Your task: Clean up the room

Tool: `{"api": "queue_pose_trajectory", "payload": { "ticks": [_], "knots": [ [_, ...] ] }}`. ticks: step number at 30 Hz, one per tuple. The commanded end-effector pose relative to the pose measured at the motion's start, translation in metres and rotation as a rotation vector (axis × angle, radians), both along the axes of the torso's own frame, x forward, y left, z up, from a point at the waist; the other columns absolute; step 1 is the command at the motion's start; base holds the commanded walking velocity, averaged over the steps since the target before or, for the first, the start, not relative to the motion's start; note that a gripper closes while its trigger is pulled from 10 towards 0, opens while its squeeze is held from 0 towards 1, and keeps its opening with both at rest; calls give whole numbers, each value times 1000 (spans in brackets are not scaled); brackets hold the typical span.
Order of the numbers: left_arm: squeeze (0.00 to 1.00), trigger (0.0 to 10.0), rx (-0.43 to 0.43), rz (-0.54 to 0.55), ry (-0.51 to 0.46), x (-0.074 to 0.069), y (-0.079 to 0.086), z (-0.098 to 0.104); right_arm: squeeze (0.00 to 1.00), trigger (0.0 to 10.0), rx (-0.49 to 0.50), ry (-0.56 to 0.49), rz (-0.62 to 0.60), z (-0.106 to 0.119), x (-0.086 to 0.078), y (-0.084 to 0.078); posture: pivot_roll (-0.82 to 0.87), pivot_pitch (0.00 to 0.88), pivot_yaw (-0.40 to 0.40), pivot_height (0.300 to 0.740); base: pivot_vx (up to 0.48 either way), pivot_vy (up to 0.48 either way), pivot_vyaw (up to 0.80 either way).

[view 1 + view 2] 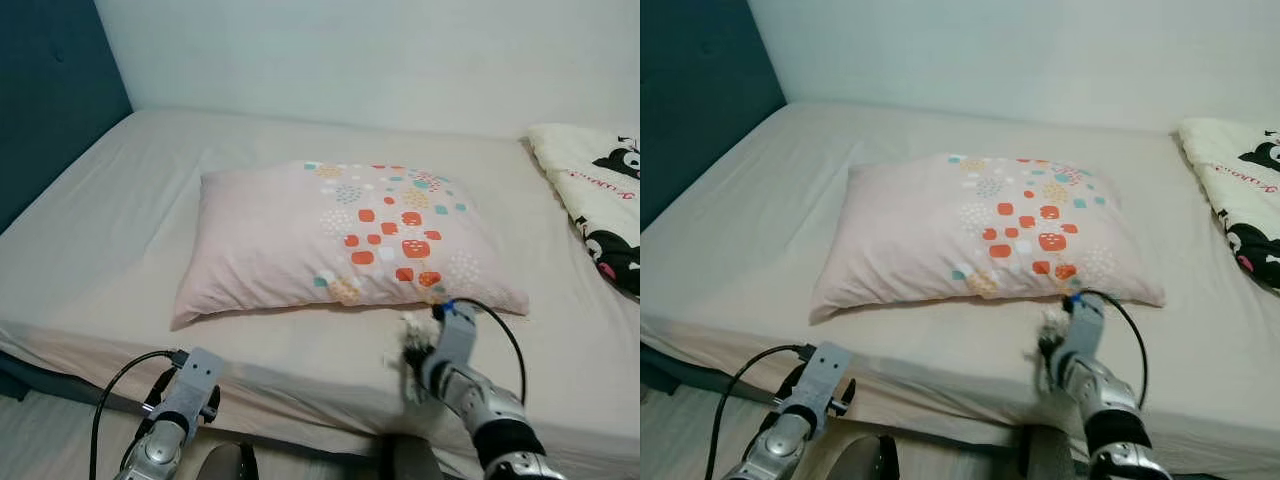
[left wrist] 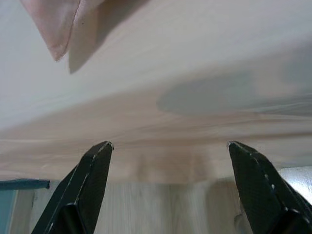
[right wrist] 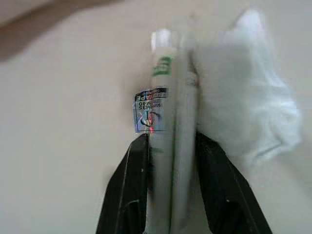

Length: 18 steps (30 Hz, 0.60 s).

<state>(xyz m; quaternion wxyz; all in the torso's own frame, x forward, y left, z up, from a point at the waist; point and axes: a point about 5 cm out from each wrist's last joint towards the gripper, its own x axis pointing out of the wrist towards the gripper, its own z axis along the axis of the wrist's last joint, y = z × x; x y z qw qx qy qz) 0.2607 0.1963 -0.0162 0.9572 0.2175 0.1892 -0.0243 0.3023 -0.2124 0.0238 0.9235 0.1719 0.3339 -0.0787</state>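
Observation:
A pink pillow [image 1: 340,240] with orange and teal squares lies across the middle of the bed [image 1: 110,230]. Just in front of its near right corner, my right gripper [image 3: 170,170] is shut on a flattened white packet [image 3: 168,112] with green print and a small label. A crumpled white tissue [image 3: 243,112] lies right beside the packet on the sheet, seen from the head as white scraps [image 1: 410,335]. My left gripper [image 2: 170,161] hangs open below the bed's front edge, nothing between its fingers, with the arm [image 1: 185,395] low at the left.
A white blanket with black cartoon figures [image 1: 600,190] lies at the bed's right side. A dark teal headboard [image 1: 50,90] stands at the left and a pale wall behind. Wooden floor [image 2: 161,209] shows beneath the mattress edge.

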Motion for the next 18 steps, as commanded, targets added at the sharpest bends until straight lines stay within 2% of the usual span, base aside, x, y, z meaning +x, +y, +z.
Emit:
{"api": "queue_pose_trajectory", "payload": {
  "ticks": [1, 6, 8, 9, 10, 14, 16, 18],
  "knots": [
    [0, 10000, -3, 10, 44, -9, 2, -8, 1000, 10000, 13, -14, -52, 2, -3, -10, 37, 69, -25, 565, 0, 0, 0],
    [0, 10000, 0, 7, 50, -9, 2, -8, 1000, 10000, 30, -71, -92, 8, -3, -19, 31, 71, -20, 565, 0, 0, 0],
    [0, 10000, 1, 4, 51, -9, 2, -8, 984, 10000, 36, -89, -101, 10, -2, -21, 31, 71, -20, 565, 0, 0, 0],
    [0, 10000, 1, 1, 51, -8, 1, -8, 941, 10000, 39, -103, -105, 12, -1, -23, 31, 71, -20, 565, 0, 0, 0],
    [0, 10000, 0, -2, 50, -7, 0, -8, 871, 10000, 41, -132, -87, 16, 3, -21, 32, 70, -18, 565, 0, 0, 0],
    [0, 10000, 0, -3, 49, -7, -1, -8, 835, 10000, 37, -151, -63, 20, 5, -19, 32, 70, -18, 565, 0, 0, 0],
    [0, 10000, -1, -6, 48, -7, -1, -7, 827, 10000, -10, -169, 17, 26, 8, -14, 35, 71, -15, 565, 0, 0, 0],
    [0, 10000, -1, -6, 47, -7, -1, -8, 827, 10000, -28, -173, 45, 29, 9, -13, 35, 71, -15, 565, 0, 0, 0]
  ]
}}
